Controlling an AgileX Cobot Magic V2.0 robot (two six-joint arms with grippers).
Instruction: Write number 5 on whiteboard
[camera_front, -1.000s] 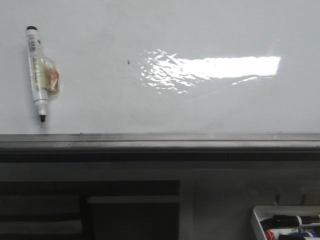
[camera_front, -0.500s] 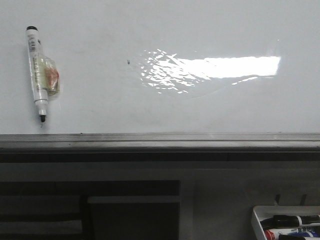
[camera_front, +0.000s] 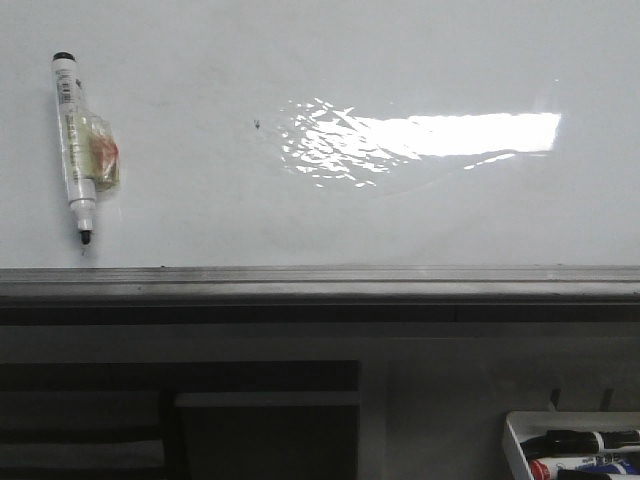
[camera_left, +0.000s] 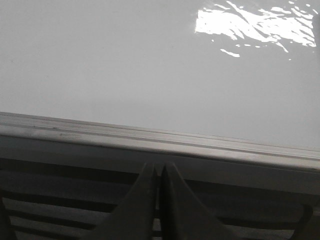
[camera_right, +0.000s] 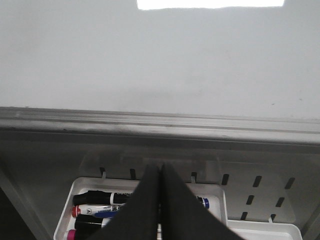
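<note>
The whiteboard (camera_front: 330, 215) fills the upper front view, glossy white with a bright glare and a grey metal strip edge (camera_front: 320, 282) along its near side. No number 5 shows on it, only a tiny dark speck (camera_front: 258, 125). A white marker (camera_front: 74, 145) with a black uncapped tip lies on the board at far left, tip toward the near edge. Neither gripper shows in the front view. My left gripper (camera_left: 158, 170) is shut and empty, short of the strip (camera_left: 160, 140). My right gripper (camera_right: 160, 172) is shut and empty above the marker tray (camera_right: 80, 184).
A small white tray (camera_front: 520, 440) with several markers sits at the lower right, below the board's edge. A second white tray (camera_right: 260, 229) lies beside it. Dark slatted framing (camera_front: 150, 420) lies below the board at the left.
</note>
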